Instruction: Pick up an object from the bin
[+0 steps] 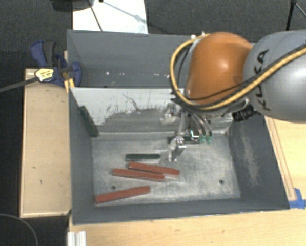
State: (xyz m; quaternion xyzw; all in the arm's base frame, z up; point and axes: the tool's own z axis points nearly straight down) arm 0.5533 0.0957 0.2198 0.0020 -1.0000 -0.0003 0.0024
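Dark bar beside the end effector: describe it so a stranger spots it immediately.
On the floor of the grey bin, three reddish-brown sticks lie left of centre. Above the topmost stick, left of the end effector, lies the dark bar. It alone in that cluster is blackish and shorter; another dark block leans at the left wall.

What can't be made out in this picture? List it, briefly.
1. Camera view: back right corner of the bin, hidden by the arm.
2. Camera view: whether the gripper touches the dark bar, too small to tell.
3. Camera view: what the dark block by the left wall is, too small.
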